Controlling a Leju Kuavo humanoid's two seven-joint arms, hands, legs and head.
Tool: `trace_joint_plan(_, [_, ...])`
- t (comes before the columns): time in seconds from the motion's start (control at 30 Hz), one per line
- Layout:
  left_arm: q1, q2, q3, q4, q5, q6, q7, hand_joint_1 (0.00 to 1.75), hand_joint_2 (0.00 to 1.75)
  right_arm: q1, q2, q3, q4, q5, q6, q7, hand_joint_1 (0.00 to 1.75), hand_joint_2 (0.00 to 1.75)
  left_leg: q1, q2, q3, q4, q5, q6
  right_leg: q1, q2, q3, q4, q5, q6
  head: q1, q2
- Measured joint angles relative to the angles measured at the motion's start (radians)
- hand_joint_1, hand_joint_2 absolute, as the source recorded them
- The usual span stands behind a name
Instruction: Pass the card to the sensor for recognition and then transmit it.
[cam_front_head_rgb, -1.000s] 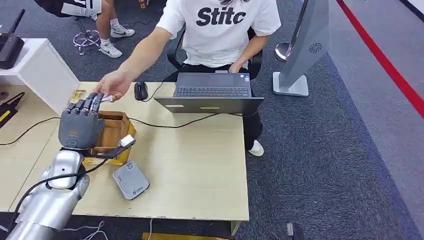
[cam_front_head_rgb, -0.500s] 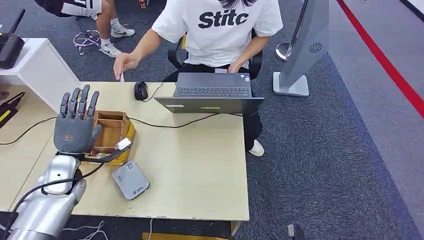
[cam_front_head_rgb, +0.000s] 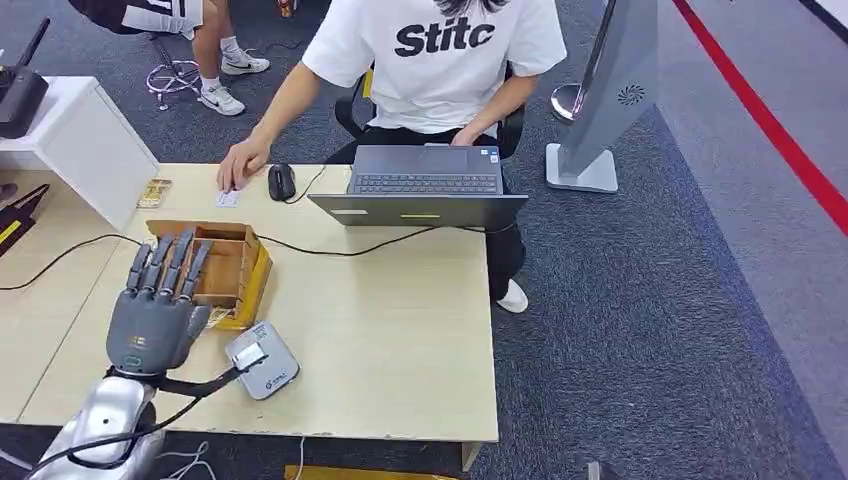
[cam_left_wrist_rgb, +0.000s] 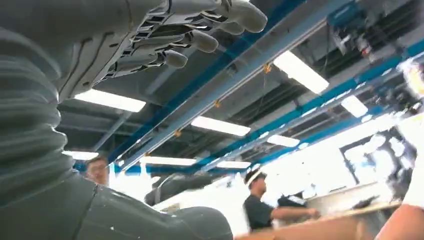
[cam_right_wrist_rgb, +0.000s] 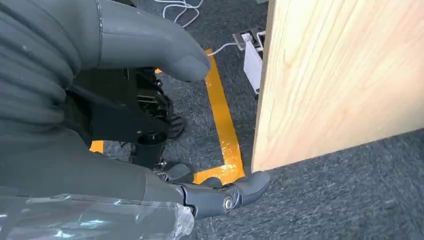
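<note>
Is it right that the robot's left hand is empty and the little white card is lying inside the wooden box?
Not quite. The left hand is empty, fingers spread, but the card is not in the wooden box. The head view shows it lying flat on the table, beyond the box, under the person's hand next to the mouse.

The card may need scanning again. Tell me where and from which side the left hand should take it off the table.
The card lies flat on the table beyond the wooden box, under the person's hand. Probably pinch its near, exposed edge from the robot's side, once that hand lifts. The left hand is empty.
</note>
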Motion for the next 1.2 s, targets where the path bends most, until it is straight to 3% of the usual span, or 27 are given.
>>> trace_joint_plan(0.07, [0.018,0.008,-0.014,0.018,0.0,0.031,0.042,0.0,1.75,0.002,-0.001,-0.008,0.0,-0.002,0.0,0.0,0.0,1.75,0.0,0.0,0.0,0.0,0.0,0.0,0.0,0.0,0.0,0.0,0.0,0.0,0.0,0.0])
trace_joint_plan(0.23, [0.024,0.018,-0.054,0.042,0.0,0.046,0.075,0.0,1.75,0.003,-0.002,-0.014,0.0,0.0,0.0,-0.001,0.0,1.75,0.0,0.0,0.0,0.0,0.0,0.0,0.0,0.0,0.0,0.0,0.0,0.0,0.0,0.0])
trace_joint_plan(0.5, [0.02,0.018,-0.101,0.075,0.0,0.047,0.082,0.0,1.75,0.003,-0.002,-0.019,0.0,0.0,0.002,-0.001,0.0,1.75,0.0,0.0,0.0,0.0,0.0,0.0,0.0,0.0,0.0,0.0,0.0,0.0,0.0,0.0])
trace_joint_plan(0.67, [0.007,0.032,-0.144,0.141,0.0,0.047,0.151,0.0,1.75,0.003,-0.002,-0.019,0.0,0.001,0.003,-0.002,0.0,1.75,0.0,0.0,0.0,0.0,0.0,0.0,0.0,0.0,0.0,0.0,0.0,0.0,0.0,0.0])
trace_joint_plan(0.9, [-0.017,0.036,-0.153,0.275,0.0,0.049,0.149,0.0,1.75,0.002,-0.002,-0.019,0.0,0.007,0.003,0.001,0.0,1.75,0.0,0.0,0.0,0.0,0.0,0.0,0.0,0.0,0.0,0.0,0.0,0.0,0.0,0.0])
trace_joint_plan(1.2, [-0.029,0.036,-0.153,0.331,0.0,0.05,0.149,0.0,1.75,0.002,-0.002,-0.019,0.0,0.007,0.003,0.001,0.0,1.75,0.0,0.0,0.0,0.0,0.0,0.0,0.0,0.0,0.0,0.0,0.0,0.0,0.0,0.0])
